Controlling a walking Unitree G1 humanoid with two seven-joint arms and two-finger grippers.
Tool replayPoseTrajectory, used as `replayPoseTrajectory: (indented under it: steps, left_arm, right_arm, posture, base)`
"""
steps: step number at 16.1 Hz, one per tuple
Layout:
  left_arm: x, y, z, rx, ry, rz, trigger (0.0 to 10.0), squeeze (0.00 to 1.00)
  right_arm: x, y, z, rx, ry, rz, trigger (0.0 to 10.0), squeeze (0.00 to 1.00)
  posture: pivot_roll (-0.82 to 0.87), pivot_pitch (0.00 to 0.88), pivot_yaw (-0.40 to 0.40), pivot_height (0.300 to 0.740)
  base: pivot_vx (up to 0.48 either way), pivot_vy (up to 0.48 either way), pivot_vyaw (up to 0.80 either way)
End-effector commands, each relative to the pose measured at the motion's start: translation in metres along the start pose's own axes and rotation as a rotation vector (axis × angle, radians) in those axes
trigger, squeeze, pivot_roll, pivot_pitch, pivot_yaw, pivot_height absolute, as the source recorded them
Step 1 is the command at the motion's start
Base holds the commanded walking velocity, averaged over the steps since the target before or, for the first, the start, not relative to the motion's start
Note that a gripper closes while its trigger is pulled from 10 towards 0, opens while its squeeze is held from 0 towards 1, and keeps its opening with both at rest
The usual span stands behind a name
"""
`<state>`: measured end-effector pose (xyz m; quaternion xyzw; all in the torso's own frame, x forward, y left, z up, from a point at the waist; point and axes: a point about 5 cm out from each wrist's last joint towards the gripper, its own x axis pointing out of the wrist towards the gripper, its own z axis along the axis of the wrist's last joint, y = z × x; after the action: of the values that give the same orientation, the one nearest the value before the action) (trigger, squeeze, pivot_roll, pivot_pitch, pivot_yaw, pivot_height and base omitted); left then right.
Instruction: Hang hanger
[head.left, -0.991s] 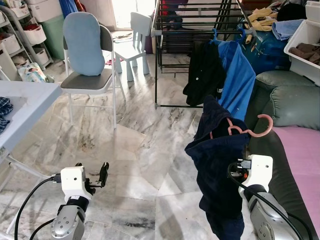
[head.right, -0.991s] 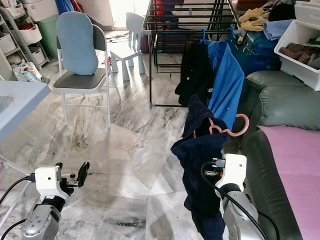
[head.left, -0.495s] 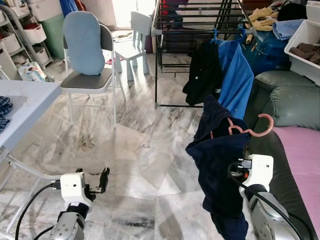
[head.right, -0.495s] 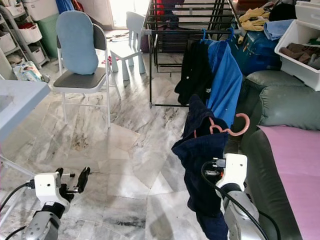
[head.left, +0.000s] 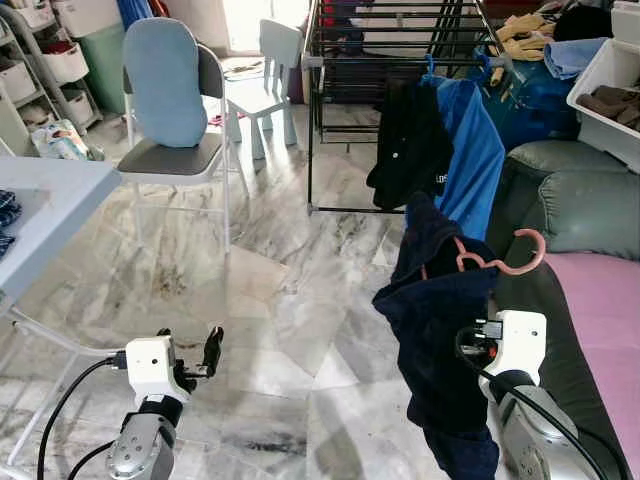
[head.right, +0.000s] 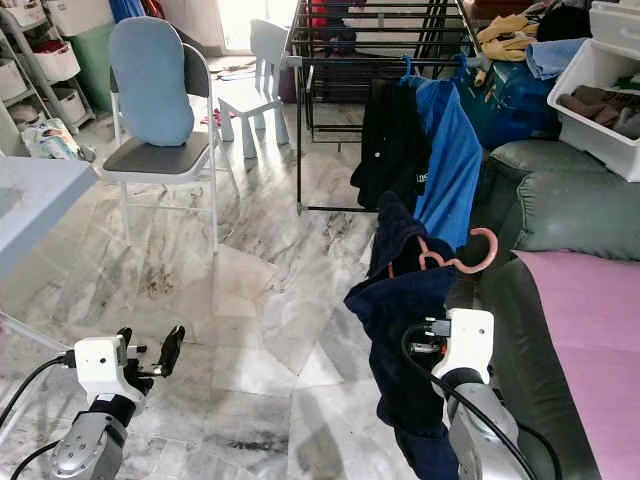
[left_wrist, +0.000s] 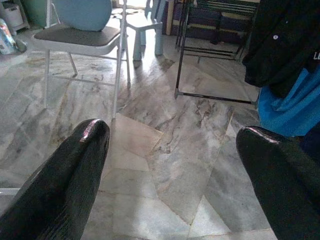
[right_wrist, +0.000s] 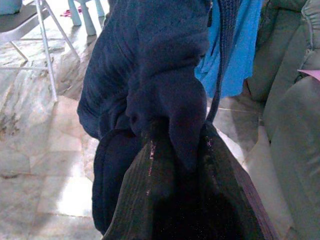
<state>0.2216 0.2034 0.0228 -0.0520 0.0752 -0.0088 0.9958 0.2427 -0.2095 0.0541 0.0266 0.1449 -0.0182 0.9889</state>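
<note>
The right gripper (right_wrist: 175, 150) is clamped on a dark navy knitted garment (head.left: 437, 330) draped over a pink plastic hanger (head.left: 500, 263), held up beside the dark green sofa (head.left: 570, 200). Ahead stands the black metal drying rack (head.left: 390, 60), carrying a black shirt (head.left: 410, 150) and a blue shirt (head.left: 475, 160). The left gripper (head.left: 210, 352), fingers spread wide and empty, hangs low above the grey marble floor (head.left: 280, 290).

Pink hanger (head.left: 500, 262), navy garment (head.left: 437, 340), blue shirt (head.left: 472, 160)
</note>
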Motion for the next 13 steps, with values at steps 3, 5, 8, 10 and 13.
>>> replayPoseTrajectory:
  steps: [3,5,8,10,13]
  left_arm:
    - [-0.001,0.001,-0.003,-0.001,0.007,0.004,10.0,0.0]
    - [-0.001,0.003,-0.003,0.004,0.005,0.003,10.0,0.0]
    - [0.0,0.009,0.002,0.015,-0.005,-0.011,10.0,0.0]
    - [0.001,0.01,0.006,0.017,-0.017,-0.012,10.0,0.0]
    - [0.009,0.0,0.025,-0.001,-0.104,-0.018,10.0,0.0]
  right_arm:
    - [0.004,0.0,0.015,-0.013,-0.061,0.01,10.0,0.0]
    - [0.006,-0.001,0.016,-0.013,-0.061,0.006,10.0,0.0]
    - [0.0,-0.009,0.012,-0.025,-0.051,-0.014,10.0,0.0]
    - [-0.001,-0.017,0.012,-0.02,-0.055,-0.051,10.0,0.0]
    - [0.001,-0.016,0.02,-0.019,-0.089,-0.053,10.0,0.0]
  posture:
    - [-0.15,0.0,-0.005,0.74]
    - [-0.15,0.0,-0.005,0.74]
    - [-0.16,0.0,-0.002,0.74]
    - [-0.16,0.0,0.001,0.74]
    - [-0.16,0.0,0.0,0.74]
  base:
    - [0.0,0.0,0.0]
    - [0.0,0.0,0.0]
    - [0.0,0.0,0.0]
    - [0.0,0.0,0.0]
    - [0.0,0.0,0.0]
